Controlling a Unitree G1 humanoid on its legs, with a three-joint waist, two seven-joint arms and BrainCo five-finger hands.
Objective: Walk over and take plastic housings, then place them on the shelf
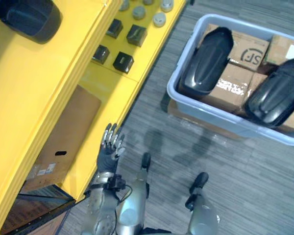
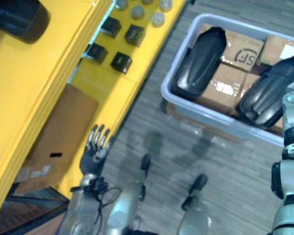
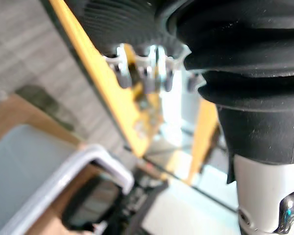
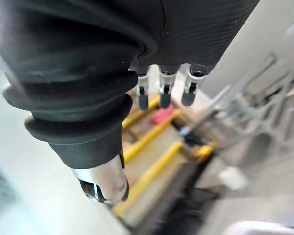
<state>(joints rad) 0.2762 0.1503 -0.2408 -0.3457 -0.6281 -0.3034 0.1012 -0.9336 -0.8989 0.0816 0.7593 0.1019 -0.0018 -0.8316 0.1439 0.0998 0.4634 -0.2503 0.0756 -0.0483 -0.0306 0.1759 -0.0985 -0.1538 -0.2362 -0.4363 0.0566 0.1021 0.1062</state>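
Two plastic housings (image 1: 206, 61) lie on cardboard boxes (image 1: 235, 83) in the grey bin (image 1: 206, 115), likely raised for an easy lift; a third housing (image 1: 27, 19) sits on the yellow shelf (image 1: 39, 88). Your left hand (image 1: 107, 155) hangs by the shelf, fingers straight, empty; your right hand (image 4: 164, 89) dangles loose-fingered, holding nothing.

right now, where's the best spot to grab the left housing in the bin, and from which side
Probably across its middle, from above: the left housing lies lengthwise on the boxes, domed back up, nothing over it, while its ends sit near the bin walls.
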